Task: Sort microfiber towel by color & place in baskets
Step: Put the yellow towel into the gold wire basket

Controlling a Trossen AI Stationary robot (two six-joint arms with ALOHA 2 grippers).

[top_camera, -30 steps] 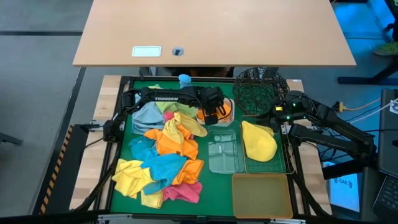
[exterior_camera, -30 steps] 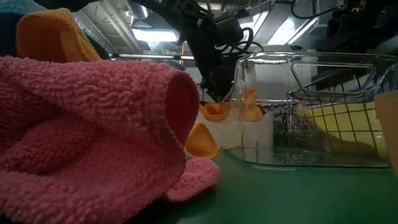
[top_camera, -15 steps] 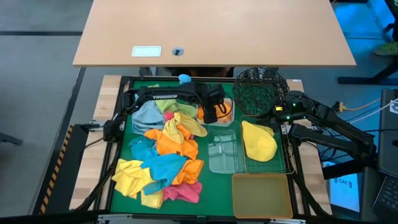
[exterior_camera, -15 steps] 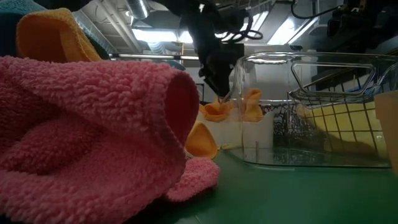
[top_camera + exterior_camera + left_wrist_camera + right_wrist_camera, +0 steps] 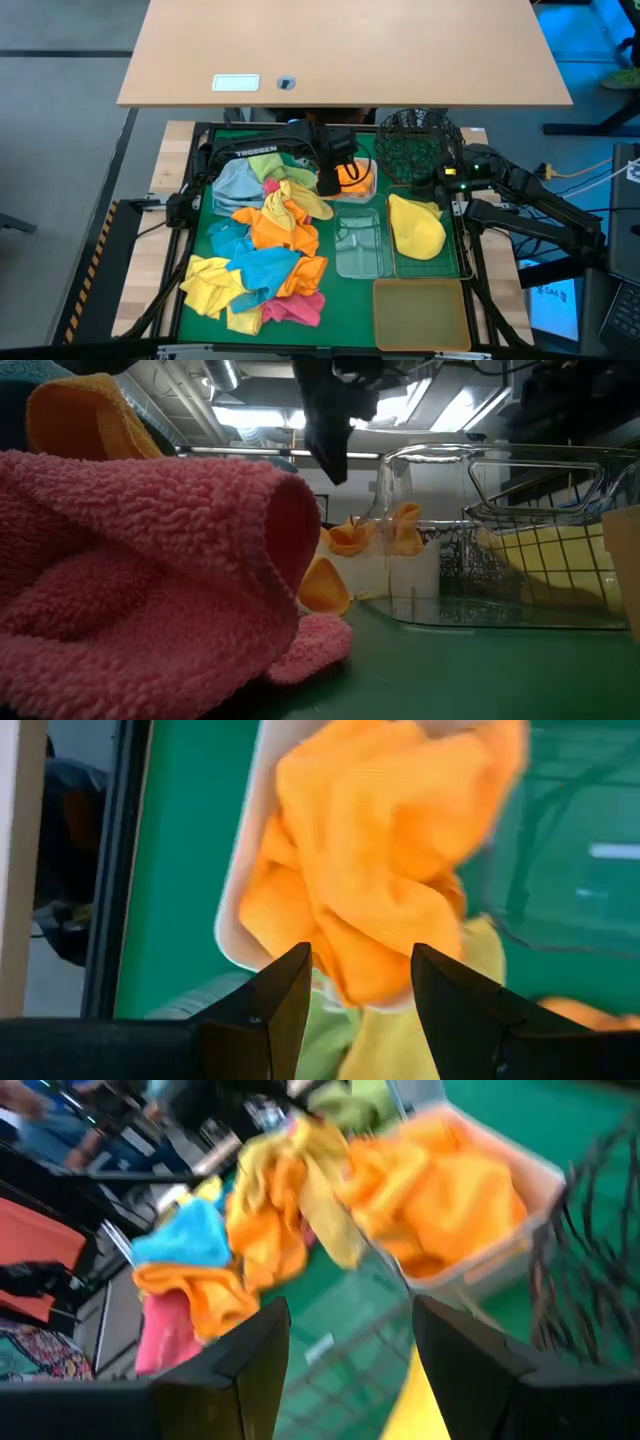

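The left tool, fingers apart and empty, hangs above the orange towel lying in the white tub. The right tool, also apart, waits beside the black mesh basket. I judge the left should lift clear, then pinch one single cloth from the pile.

Below the open left gripper, a crumpled orange towel is held in the white tub; mixed towels are heaped nearby.

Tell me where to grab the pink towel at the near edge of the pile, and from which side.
Grip the crumpled pink microfiber towel on its raised rolled fold, coming straight down from above. It lies at the pile's near edge, with bare green mat on its right, so a tool there likely misses the neighbouring yellow towel and orange towel.
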